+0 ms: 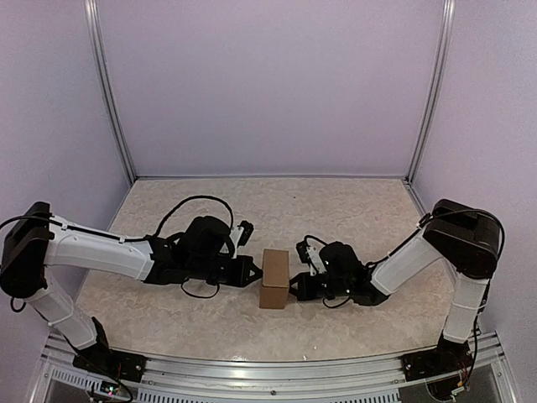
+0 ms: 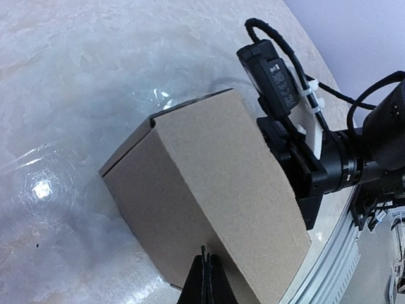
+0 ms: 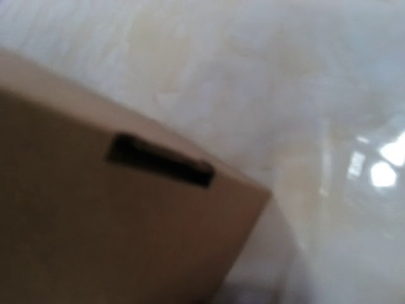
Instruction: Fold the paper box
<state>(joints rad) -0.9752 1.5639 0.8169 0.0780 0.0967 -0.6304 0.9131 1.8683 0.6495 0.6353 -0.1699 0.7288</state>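
Observation:
The paper box [image 1: 274, 279] stands on the table as a closed brown cardboard block between my two grippers. My left gripper [image 1: 254, 271] touches its left side. In the left wrist view the left gripper [image 2: 205, 258] is shut, fingertips together and pressed against the box's side [image 2: 202, 171], holding nothing. My right gripper [image 1: 294, 285] is against the box's right side; its jaws are shut. The right wrist view is blurred and very close: the box [image 3: 95, 240] fills the lower left, with a dark slot [image 3: 161, 161] near its top edge. No fingers show there.
The marble-patterned table [image 1: 336, 210] is ringed by lilac walls. A metal rail [image 1: 277, 369] runs along the near edge. The right arm's wrist and cable [image 2: 297, 126] show behind the box in the left wrist view.

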